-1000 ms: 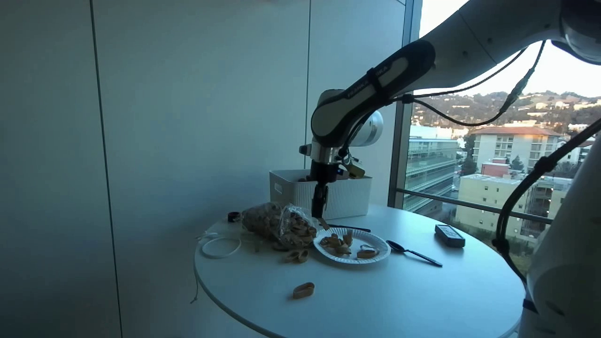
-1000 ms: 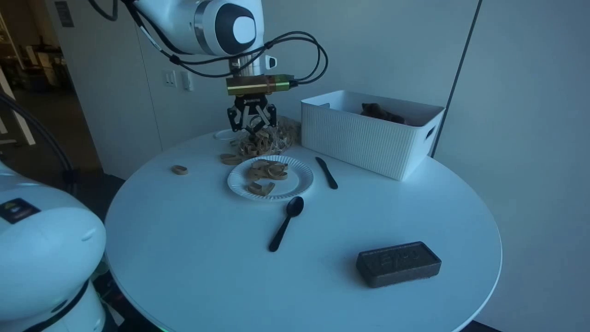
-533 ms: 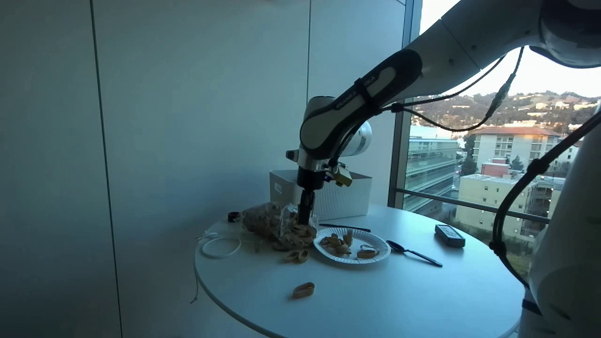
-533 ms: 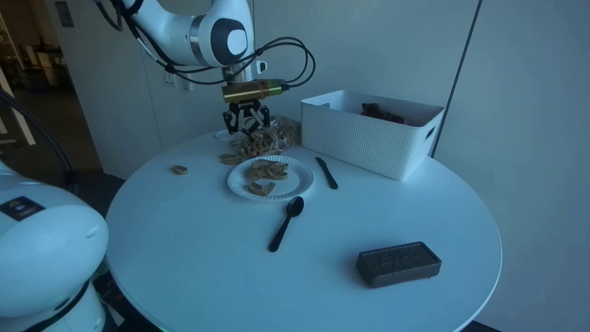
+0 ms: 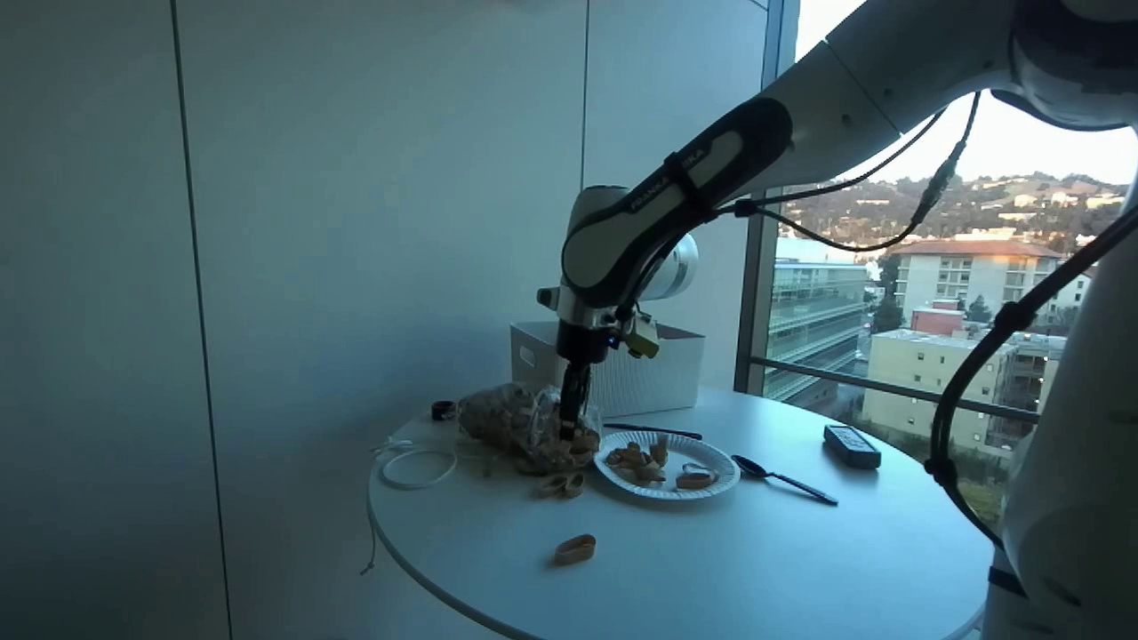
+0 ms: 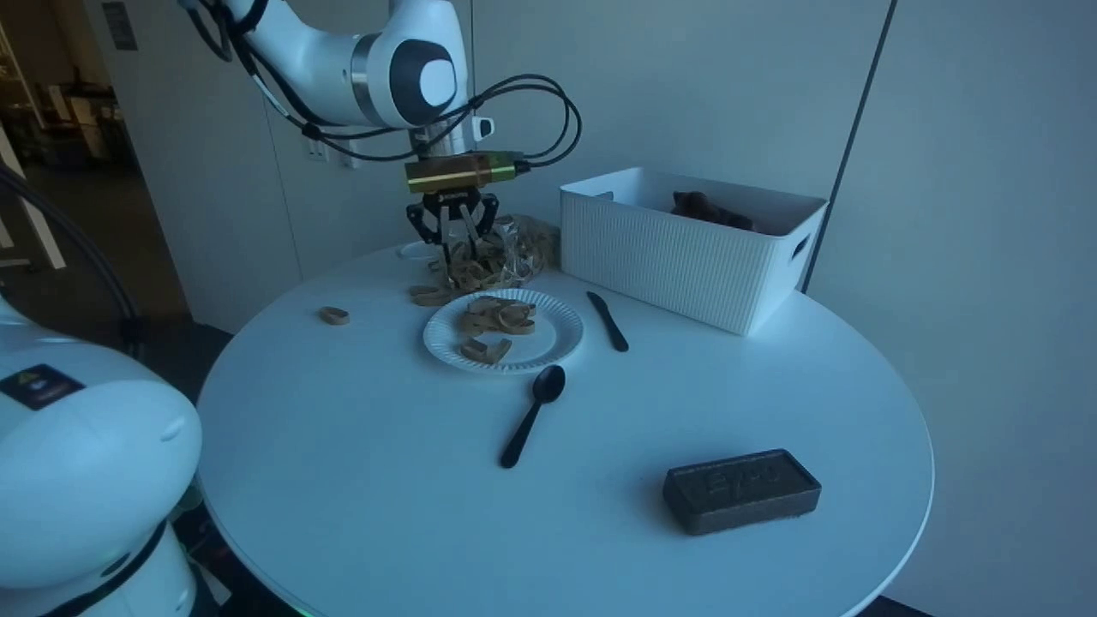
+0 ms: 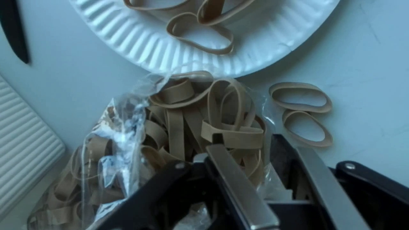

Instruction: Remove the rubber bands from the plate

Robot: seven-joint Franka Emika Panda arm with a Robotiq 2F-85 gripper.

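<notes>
At the bottom of the wrist view the gripper (image 7: pixel 247 140) stands with its jaws apart, nothing seen gripped between them. It hangs over the mouth of the clear bag (image 7: pixel 126 143), above the packed bands (image 7: pixel 175 137) inside; whether a jaw touches them I can't fairly tell. I judge the step in hand to be leaving a band in the bag. To do it well, see that no loop or film clings, then lift straight up before going sideways, lest the bag drag along. For the next pick, set one jaw inside a loop and one outside, and pinch gently so the light-looking plate (image 7: pixel 124 41) isn't pushed about.

The rubber bands (image 7: pixel 212 51) still to be taken lie at the top centre of that view, beyond the jaws and apart from them, on the plate, whose rim is near the bag's mouth. In an exterior view a heap (image 6: pixel 501 315) of them sits at the plate's upper left, with more at its lower left. Farther out, two loose bands (image 7: pixel 302 108) lie at the right of the wrist view, and a single band (image 5: pixel 573 555) at the lower centre of an exterior view.
</notes>
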